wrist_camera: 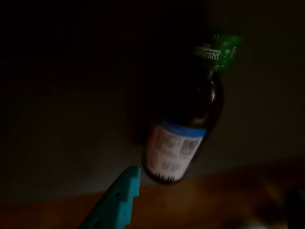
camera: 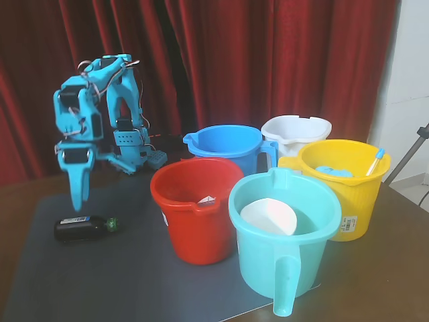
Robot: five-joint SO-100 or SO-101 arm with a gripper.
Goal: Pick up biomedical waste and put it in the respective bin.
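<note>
Curtains (camera: pixel 268 60), dark red, behind grey mat (camera: pixel 100 282) on brown table (camera: pixel 395 268).

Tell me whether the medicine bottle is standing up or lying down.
Lying down. In the fixed view the bottle rests on its side on the dark mat, its green cap pointing toward the red bucket.

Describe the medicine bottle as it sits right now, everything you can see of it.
The medicine bottle is small, dark brown-black and glossy, with a green cap and a white label edged blue. It lies on its side on the dark mat, cap toward the red bucket in the fixed view. The gripper hangs just above its base end; contact cannot be judged.
</note>
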